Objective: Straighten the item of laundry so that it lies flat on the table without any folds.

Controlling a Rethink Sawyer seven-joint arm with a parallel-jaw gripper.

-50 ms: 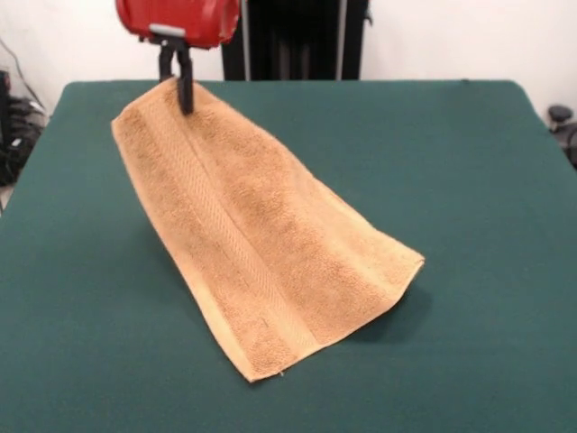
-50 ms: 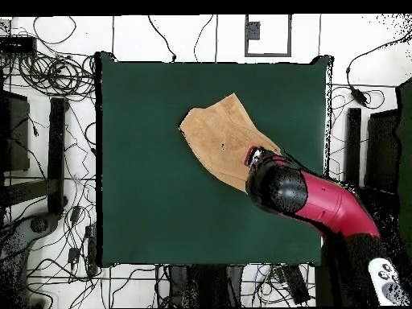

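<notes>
The orange-tan towel (image 1: 261, 244) hangs lifted at one end, its top edge pinched by my gripper (image 1: 180, 86), which is shut on it. From there it slopes down like a tent to the green table (image 1: 469, 180), where its lower edge rests near the front. A woven band runs along the towel's left side. From overhead the towel (image 2: 221, 137) spreads up and left of the red arm's head (image 2: 278, 187), which hides the gripper and the held edge.
The red and black arm (image 2: 338, 213) reaches in from the lower right of the overhead view. Cables and stands (image 2: 48, 105) lie on the floor around the table edges.
</notes>
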